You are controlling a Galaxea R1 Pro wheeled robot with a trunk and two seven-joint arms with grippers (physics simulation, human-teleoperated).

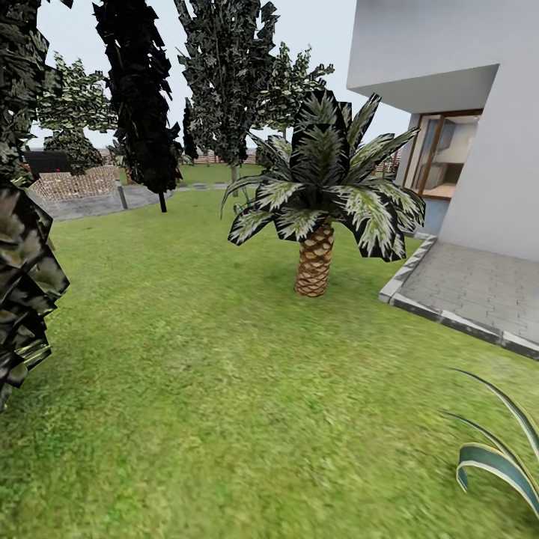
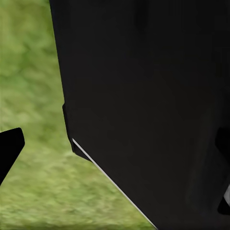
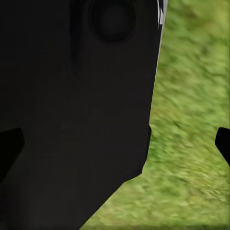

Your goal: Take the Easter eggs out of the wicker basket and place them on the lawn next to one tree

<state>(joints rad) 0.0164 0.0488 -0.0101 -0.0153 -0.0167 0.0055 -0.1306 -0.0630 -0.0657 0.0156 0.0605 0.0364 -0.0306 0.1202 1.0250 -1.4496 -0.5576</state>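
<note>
Lawn [image 1: 187,389] spreads wide and flat ahead. Short palm [image 1: 318,217] stands upright mid-lawn, trunk vertical. Paved patio [image 1: 479,288] and white house wall [image 1: 494,127] on one side, near-black conifer [image 1: 142,97] and grey path [image 1: 97,202] farther back. Left gripper [image 2: 115,158]: finger tips far apart at frame edges, grass and black robot body between them, nothing held. Right gripper [image 3: 117,146]: same, wide apart, empty.

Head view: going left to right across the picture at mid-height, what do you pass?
Dark foliage at the left edge → black conifer → palm → paved patio → white house wall.
</note>
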